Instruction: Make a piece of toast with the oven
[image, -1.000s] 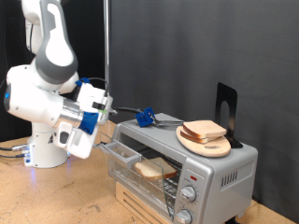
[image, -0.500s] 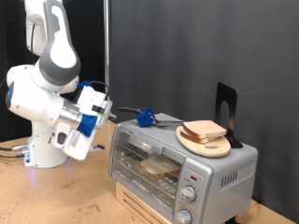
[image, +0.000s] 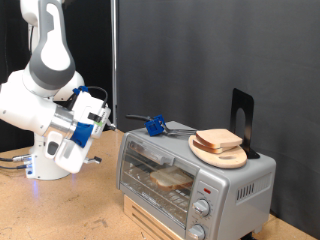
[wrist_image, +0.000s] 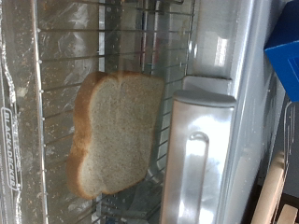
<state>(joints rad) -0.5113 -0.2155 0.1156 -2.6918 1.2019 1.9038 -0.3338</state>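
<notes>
The silver toaster oven (image: 225, 183) stands at the exterior view's right with its glass door shut. One piece of toast (image: 168, 179) lies inside on the wire rack. The wrist view shows it through the glass (wrist_image: 117, 131), beside the door's handle bar (wrist_image: 196, 159). Two more slices lie on a round wooden board (image: 224, 157) on top of the oven. My gripper (image: 104, 113) hangs in the air to the left of the oven, apart from the door. Nothing shows between its fingers, and they do not show in the wrist view.
A blue-handled utensil (image: 155, 125) lies on the oven's top at its back left, also in the wrist view (wrist_image: 285, 51). A black stand (image: 242, 113) rises behind the board. Round knobs (image: 203, 208) sit at the oven's right front. The oven rests on a wooden box (image: 150, 216).
One second ago the oven door hung open with my gripper at it. It was shut half a second ago. Since then my gripper has drawn back to the left.
</notes>
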